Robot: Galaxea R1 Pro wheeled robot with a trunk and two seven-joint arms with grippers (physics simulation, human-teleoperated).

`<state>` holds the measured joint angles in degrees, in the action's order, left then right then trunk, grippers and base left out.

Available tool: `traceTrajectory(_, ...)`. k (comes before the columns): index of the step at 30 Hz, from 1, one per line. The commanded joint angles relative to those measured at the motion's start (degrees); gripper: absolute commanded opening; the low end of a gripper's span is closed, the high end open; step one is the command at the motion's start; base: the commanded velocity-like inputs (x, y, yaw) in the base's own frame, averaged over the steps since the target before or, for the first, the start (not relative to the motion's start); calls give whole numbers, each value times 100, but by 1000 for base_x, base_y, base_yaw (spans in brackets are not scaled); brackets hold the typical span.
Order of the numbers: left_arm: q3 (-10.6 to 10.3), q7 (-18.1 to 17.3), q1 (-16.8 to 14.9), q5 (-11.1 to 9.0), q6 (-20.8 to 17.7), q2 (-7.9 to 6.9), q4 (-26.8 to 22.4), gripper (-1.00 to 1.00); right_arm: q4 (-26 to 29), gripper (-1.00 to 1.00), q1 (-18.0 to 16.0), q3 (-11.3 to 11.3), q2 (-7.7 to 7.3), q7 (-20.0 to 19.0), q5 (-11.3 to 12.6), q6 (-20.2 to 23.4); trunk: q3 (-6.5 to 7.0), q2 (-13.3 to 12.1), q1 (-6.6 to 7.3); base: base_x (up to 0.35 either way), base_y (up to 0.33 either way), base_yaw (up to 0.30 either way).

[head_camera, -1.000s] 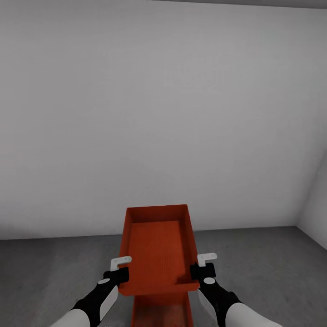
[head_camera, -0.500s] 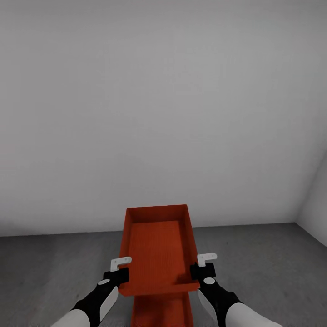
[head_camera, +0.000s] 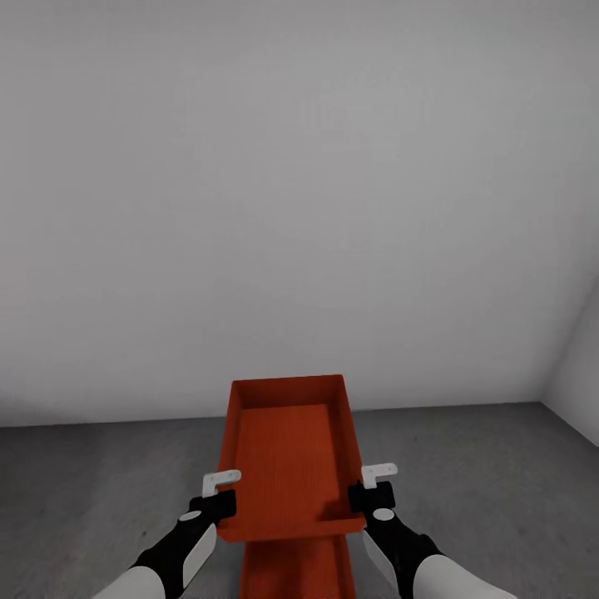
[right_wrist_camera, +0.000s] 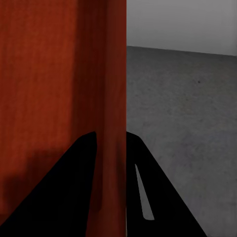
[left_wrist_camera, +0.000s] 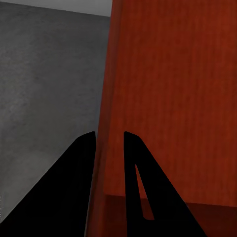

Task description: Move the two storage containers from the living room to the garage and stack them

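Both grippers clamped the upper storage container by its side walls, facing the garage wall.

The left gripper [head_camera: 218, 492] pinched the left wall of the upper container [head_camera: 287, 453], and the right gripper [head_camera: 372, 489] pinched its right wall; in each wrist view the thin orange wall ran between the two dark fingers [left_wrist_camera: 81, 163]. The lower container [head_camera: 291, 570] sat directly beneath, above the grey concrete floor [head_camera: 100, 482], with the white wall [head_camera: 291, 208] close ahead.

- A plain white-grey wall [head_camera: 291, 191] stood straight ahead, filling most of the head view.
- A second wall [head_camera: 578, 374] met it at a corner on the right.
- Nothing hung on either wall that could be made out.
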<state>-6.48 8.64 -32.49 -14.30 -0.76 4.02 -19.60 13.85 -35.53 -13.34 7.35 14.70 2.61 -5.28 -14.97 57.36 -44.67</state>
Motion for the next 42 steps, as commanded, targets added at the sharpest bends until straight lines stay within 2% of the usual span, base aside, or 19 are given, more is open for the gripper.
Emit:
traceTrajectory(1, -6, 331, -3, 41, 392, -250, -23, -100, -23, -100, -6, 106, -5, 42, 82, -35, -17, 6, 0, 0, 0, 0)
traceTrajectory(42, 23, 333, -3, 41, 391, -215, -79, -100, -23, -100, -6, 113, -5, 51, 82, -35, -392, 6, 0, 0, 0, 0)
